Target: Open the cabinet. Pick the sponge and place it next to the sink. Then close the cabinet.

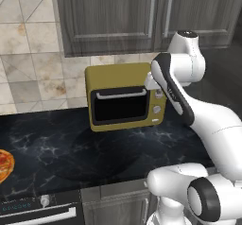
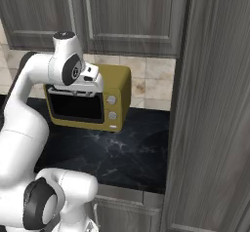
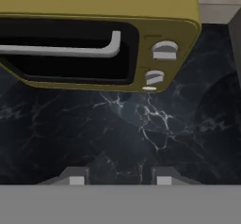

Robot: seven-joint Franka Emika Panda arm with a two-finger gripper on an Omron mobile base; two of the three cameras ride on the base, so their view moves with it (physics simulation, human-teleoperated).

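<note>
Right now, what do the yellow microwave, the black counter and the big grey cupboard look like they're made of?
The microwave looks like painted metal: smooth mustard shell, dark glassy door, pale bar handle. The counter looks like polished black marble, with white veins and a soft sheen. The cabinet looks like grey-stained wood, with streaky grain and silver, probably metal, handles.

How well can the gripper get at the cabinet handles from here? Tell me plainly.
Probably yes. The gripper hangs over the counter in front of the microwave, jaws apart and holding nothing. The cabinet is shut, its handles overhead with nothing in front; the arm must lift and turn up.
</note>
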